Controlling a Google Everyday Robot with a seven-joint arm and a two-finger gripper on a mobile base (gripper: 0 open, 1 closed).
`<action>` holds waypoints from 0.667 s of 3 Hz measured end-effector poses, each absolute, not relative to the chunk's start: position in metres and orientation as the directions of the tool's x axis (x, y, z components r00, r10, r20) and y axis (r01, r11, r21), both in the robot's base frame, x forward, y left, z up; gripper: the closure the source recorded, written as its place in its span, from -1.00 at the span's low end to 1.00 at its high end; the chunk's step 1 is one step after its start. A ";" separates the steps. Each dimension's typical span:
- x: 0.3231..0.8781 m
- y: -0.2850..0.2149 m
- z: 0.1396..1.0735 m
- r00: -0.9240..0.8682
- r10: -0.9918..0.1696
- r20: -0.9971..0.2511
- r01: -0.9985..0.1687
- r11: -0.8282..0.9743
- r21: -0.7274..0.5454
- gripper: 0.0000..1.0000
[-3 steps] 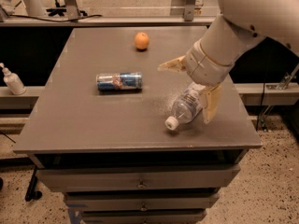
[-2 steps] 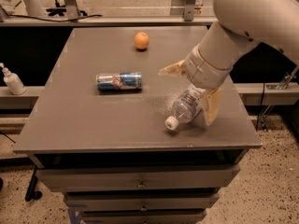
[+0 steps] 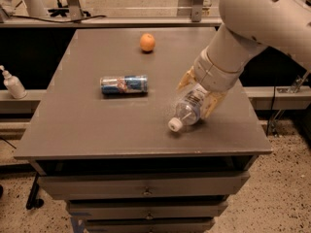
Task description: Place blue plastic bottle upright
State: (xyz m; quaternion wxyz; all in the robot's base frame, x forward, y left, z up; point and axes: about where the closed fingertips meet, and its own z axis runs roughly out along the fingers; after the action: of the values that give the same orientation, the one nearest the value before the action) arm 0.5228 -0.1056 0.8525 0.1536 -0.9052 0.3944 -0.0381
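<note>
The blue plastic bottle [image 3: 187,110] lies on its side on the grey table [image 3: 97,130], right of centre. It is clear and ribbed, and its white cap [image 3: 174,125] points toward the front edge. My gripper [image 3: 199,93] comes down from the upper right and straddles the bottle's rear half. One tan finger [image 3: 185,79] is on its far side and the other on its near-right side. Both are closing on the bottle, which still rests on the table. The bottle's base is hidden under the wrist.
A blue-silver drink can [image 3: 124,84] lies on its side left of the bottle. An orange [image 3: 147,42] sits near the table's back edge. A white pump bottle [image 3: 13,83] stands on a ledge off the table's left side. The table's right edge is close to the gripper.
The two fingers have drawn in from a wide spread toward the bottle's sides. The bottle has shifted slightly, its cap moving a little up and left.
</note>
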 end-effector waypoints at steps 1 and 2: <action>0.526 -0.107 0.856 0.679 -0.733 -0.027 -0.706 -0.644 -0.295 0.26; 0.531 -0.109 0.866 0.649 -0.760 -0.015 -0.733 -0.620 -0.279 0.87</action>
State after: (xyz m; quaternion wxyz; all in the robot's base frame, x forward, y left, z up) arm 0.5311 -0.1090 0.8656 0.1314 -0.8986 0.4154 -0.0521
